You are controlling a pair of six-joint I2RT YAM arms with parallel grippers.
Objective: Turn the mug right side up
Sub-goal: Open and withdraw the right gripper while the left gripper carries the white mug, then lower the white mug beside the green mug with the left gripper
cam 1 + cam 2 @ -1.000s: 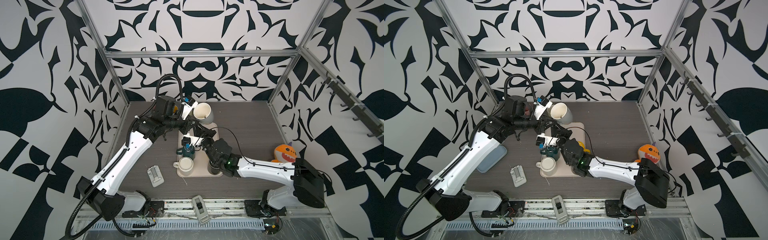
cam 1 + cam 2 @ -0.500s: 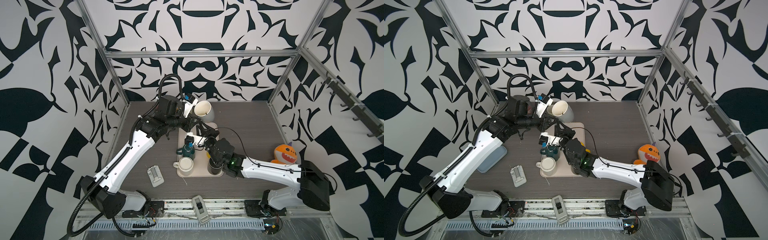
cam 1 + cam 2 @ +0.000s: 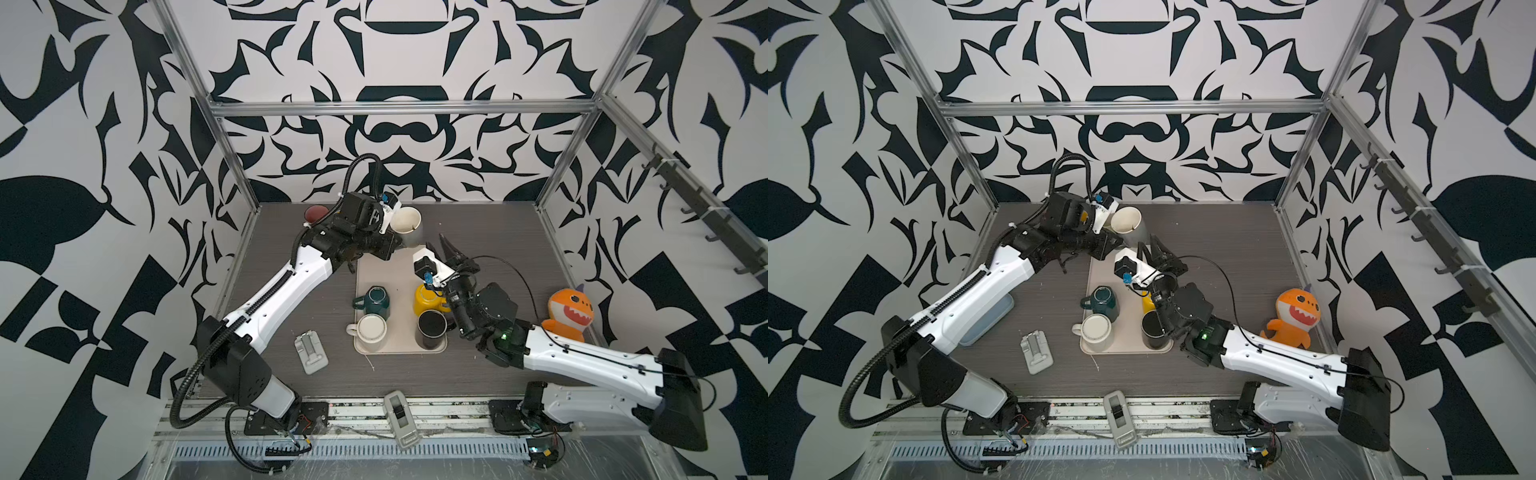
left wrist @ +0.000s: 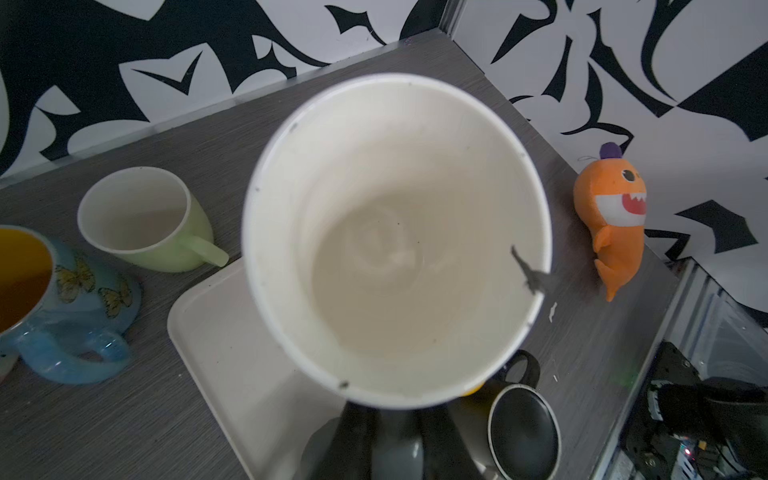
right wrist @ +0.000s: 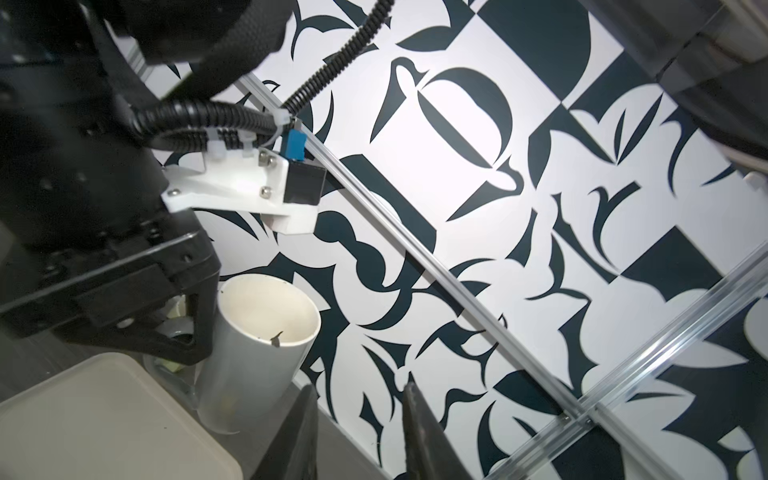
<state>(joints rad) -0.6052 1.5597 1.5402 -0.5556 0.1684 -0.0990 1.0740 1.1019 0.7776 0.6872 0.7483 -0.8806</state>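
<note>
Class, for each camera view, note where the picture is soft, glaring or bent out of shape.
Left wrist view: the held mug fills the frame, its rim soft, while the plush toy behind is crisper. Right wrist view: the right gripper shows dark, blurred fingers, the wall pattern sharp. In both top views: even light, frame posts splaying outward.

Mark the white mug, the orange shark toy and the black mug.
white mug [image 3: 405,219]: in a top view, inside its open mouth.
orange shark toy [image 3: 570,308]: in a top view, on its face.
black mug [image 3: 431,324]: in a top view, on its dark inside.
</note>
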